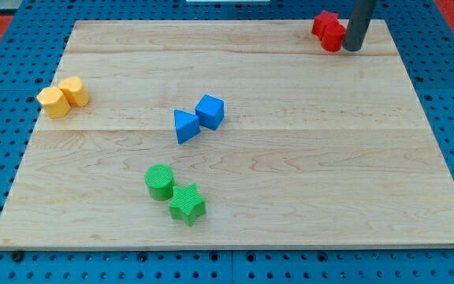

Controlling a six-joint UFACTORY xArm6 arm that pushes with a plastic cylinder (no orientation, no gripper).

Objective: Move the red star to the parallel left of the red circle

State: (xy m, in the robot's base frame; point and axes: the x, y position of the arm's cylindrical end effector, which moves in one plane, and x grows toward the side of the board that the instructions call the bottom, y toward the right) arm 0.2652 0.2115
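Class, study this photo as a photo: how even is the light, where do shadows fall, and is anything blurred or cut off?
Camera view: soft, even light, no glare on the wooden board; only small shadows hug the green star and blue cube; all blocks sharp; the rod is cropped by the view's top, my tip beside the red blocks.

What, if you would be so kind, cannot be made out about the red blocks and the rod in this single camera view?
- Red blocks, at the view's top right: pressed together, so the circle hides part of the star.
- Dark rod, my tip: its upper part is cut off by the view's top edge.
- Contact: my tip sits at the red blocks' right side; whether it touches them is unclear.
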